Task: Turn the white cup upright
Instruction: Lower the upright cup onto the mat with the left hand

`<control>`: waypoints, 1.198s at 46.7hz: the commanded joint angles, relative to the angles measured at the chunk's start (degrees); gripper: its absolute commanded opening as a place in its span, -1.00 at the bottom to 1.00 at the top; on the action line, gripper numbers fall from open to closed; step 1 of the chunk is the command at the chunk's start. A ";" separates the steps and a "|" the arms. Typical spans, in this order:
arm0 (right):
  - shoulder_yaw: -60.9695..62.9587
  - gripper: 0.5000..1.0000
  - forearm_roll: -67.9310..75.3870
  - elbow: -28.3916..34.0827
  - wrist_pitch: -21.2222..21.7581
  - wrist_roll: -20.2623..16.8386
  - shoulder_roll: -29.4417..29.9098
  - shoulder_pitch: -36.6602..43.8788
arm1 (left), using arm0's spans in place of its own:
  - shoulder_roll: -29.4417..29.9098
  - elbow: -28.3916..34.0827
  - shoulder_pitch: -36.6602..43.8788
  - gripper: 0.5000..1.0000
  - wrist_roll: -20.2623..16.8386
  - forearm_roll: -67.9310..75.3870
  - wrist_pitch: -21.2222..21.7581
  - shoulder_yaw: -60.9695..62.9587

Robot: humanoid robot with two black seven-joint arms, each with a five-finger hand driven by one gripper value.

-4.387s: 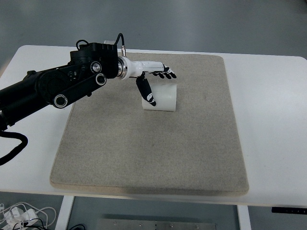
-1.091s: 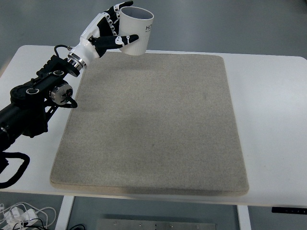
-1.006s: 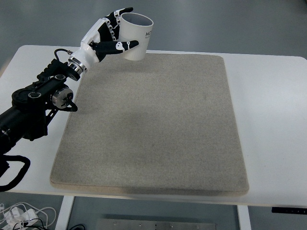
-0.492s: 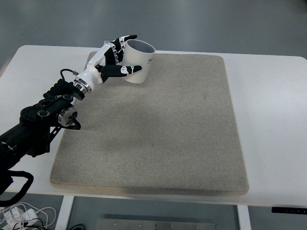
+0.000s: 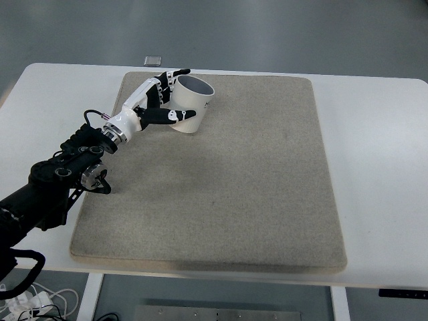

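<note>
Gripping the white cylindrical cup (image 5: 189, 103), the robot's left hand (image 5: 152, 107) holds it over the far-left part of the beige fabric mat (image 5: 221, 194).

The cup is mouth-up and tilted, its open rim leaning toward the right and away from the robot, its dark inside visible. The white-and-black fingers (image 5: 175, 73) wrap around its far side while the thumb crosses its near side, so the hand is clamped on the cup. Whether the base touches the mat cannot be told. The black left arm (image 5: 60, 174) enters from the lower left, over the white tabletop (image 5: 374, 134).
</note>
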 commanded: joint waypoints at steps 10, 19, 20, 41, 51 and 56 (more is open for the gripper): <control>0.00 0.81 0.00 0.00 0.00 -0.01 0.00 0.00 | -1.12 0.10 0.01 -0.76 0.00 1.71 0.62 -0.02; 0.00 0.81 0.00 0.00 0.00 -0.01 0.00 0.00 | -1.83 0.63 0.01 -0.52 0.00 2.41 1.68 -0.02; 0.00 0.81 0.00 0.00 0.00 -0.01 0.00 0.00 | -1.83 0.63 0.01 -0.51 0.00 2.41 1.94 -0.02; 0.00 0.81 0.00 0.00 0.00 -0.01 0.00 0.00 | -3.15 1.95 0.01 0.69 0.00 1.97 3.61 1.82; 0.00 0.81 0.00 0.00 0.00 -0.01 0.00 0.00 | -3.06 1.95 -0.08 0.95 0.00 1.62 3.61 1.12; 0.00 0.81 0.00 0.00 0.00 -0.01 0.00 0.00 | -3.14 1.86 -0.08 0.97 0.00 1.53 3.70 0.77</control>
